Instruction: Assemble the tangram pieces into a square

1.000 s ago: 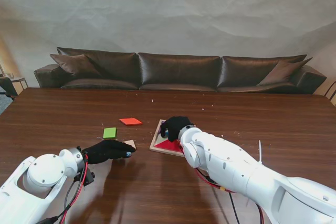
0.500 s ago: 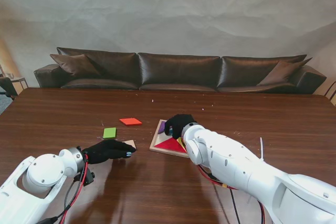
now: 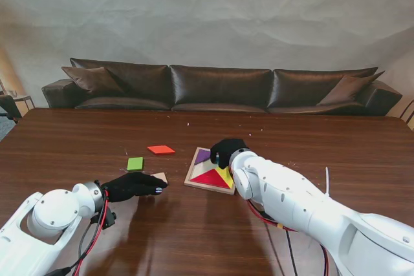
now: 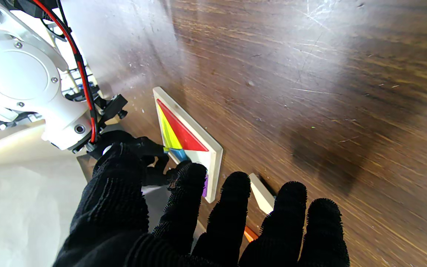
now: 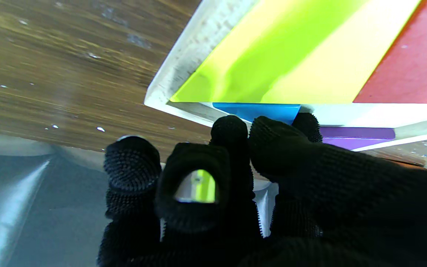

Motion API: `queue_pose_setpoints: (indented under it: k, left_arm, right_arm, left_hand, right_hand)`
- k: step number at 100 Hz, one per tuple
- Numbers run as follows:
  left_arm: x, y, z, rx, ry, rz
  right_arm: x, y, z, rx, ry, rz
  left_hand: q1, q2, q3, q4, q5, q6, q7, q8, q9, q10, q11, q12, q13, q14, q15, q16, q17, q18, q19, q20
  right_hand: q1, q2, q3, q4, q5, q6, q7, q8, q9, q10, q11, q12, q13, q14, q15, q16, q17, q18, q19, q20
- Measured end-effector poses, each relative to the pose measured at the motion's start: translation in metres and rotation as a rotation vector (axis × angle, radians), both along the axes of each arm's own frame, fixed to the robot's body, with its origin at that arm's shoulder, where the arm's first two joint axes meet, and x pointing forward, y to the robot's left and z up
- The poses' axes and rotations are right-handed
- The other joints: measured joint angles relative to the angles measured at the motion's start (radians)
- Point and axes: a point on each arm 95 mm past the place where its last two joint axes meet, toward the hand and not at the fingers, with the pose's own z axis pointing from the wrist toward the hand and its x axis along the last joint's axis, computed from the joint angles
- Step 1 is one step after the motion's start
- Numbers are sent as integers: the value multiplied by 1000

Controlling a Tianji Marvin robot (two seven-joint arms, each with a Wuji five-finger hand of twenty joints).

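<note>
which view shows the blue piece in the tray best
The right wrist view: the blue piece lies close-up beside the yellow triangle, just past the fingertips. The left wrist view shows a small blue sliver; in the stand view the right robot hand hides it.
</note>
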Motion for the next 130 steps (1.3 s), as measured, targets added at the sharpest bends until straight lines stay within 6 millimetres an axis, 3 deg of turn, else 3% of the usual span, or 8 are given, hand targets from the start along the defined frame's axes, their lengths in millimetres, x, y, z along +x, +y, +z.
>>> queue_pose_setpoints:
  k: [43, 130]
  left_arm:
    - [-1, -2, 2, 0, 2, -8]
    - [-4, -2, 2, 4, 5, -5]
  right_arm:
    - [4, -12, 0, 5, -3, -57]
    - [4, -17, 3, 52, -25, -79]
  left_hand:
    - [0, 0, 0, 0, 0, 0, 0, 0, 0, 0, 0, 0, 0, 0, 0, 0, 0, 0, 0, 0]
    - [0, 0, 0, 0, 0, 0, 0, 0, 0, 0, 0, 0, 0, 0, 0, 0, 0, 0, 0, 0]
  right_hand:
    - [0, 0, 0, 0, 2, 58, 3, 0, 0, 0, 0, 0, 0, 0, 0, 0, 0, 0, 0, 0]
    - [-24, 25, -22, 0, 21, 90, 14, 9, 0, 0, 0, -1, 0, -7, 0, 0, 0, 0, 0, 0]
